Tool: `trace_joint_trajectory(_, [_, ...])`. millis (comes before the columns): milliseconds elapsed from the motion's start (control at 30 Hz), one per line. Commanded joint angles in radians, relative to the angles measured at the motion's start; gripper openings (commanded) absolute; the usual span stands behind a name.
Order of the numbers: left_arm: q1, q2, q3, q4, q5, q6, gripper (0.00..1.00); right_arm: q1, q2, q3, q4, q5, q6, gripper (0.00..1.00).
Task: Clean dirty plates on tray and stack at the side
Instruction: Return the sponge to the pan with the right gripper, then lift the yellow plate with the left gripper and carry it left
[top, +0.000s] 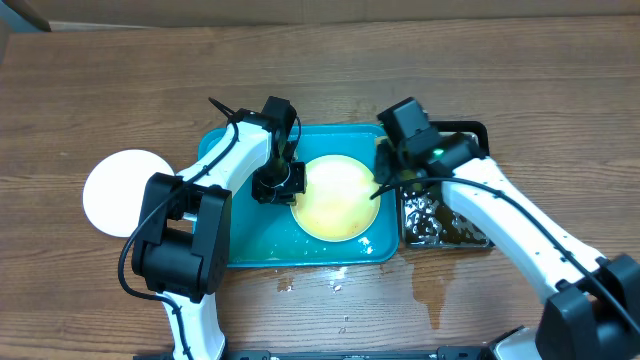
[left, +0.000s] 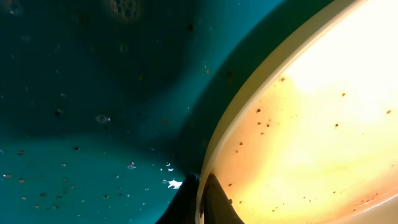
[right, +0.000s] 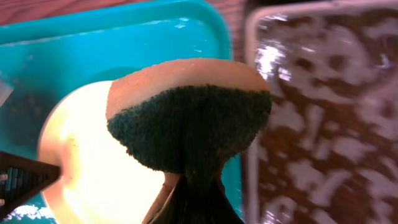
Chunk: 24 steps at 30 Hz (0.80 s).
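Glare washes out much of the yellow plate (top: 335, 203), and the sponge (right: 189, 118) hides the fingers of the right gripper (right: 193, 190) clamped on it. The left gripper (left: 200, 200), mostly cut off, pinches the plate's left rim. The plate lies flat in the blue tray (top: 250, 245), pale, wet, dotted with dark specks. A white plate (top: 125, 190) sits on the table (top: 100, 90) left of the tray.

The overhead camera looks straight down on the whole tabletop (top: 100, 80). The left wrist camera sits very close over the tray (left: 93, 93), at the plate (left: 311, 124) edge. The right wrist camera looks down from farther off, past a sponge (right: 186, 112). All three share plate and tray.
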Motion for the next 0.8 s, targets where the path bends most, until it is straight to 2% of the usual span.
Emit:
trace_joint_trajectory(0, [0.018, -0.004, -0.026, -0.010, -0.091, -0.003, 0.04, -0.096, -0.031, 0.028, -0.056, 0.014, -0.002, 0.04])
trace_joint_trajectory(100, [0.024, -0.057, -0.026, -0.012, -0.118, -0.003, 0.04, -0.180, -0.029, 0.028, -0.116, 0.014, -0.002, 0.04])
trace_joint_trajectory(333, [0.022, -0.245, -0.026, -0.049, -0.358, -0.015, 0.04, -0.341, -0.016, 0.024, -0.197, -0.028, -0.070, 0.04])
trace_joint_trajectory(533, [0.021, -0.363, -0.026, -0.079, -0.537, -0.014, 0.04, -0.360, 0.027, 0.008, -0.201, -0.040, -0.096, 0.04])
trace_joint_trajectory(767, [0.016, -0.447, -0.026, -0.120, -0.740, -0.015, 0.04, -0.360, 0.068, -0.048, -0.127, -0.149, -0.111, 0.04])
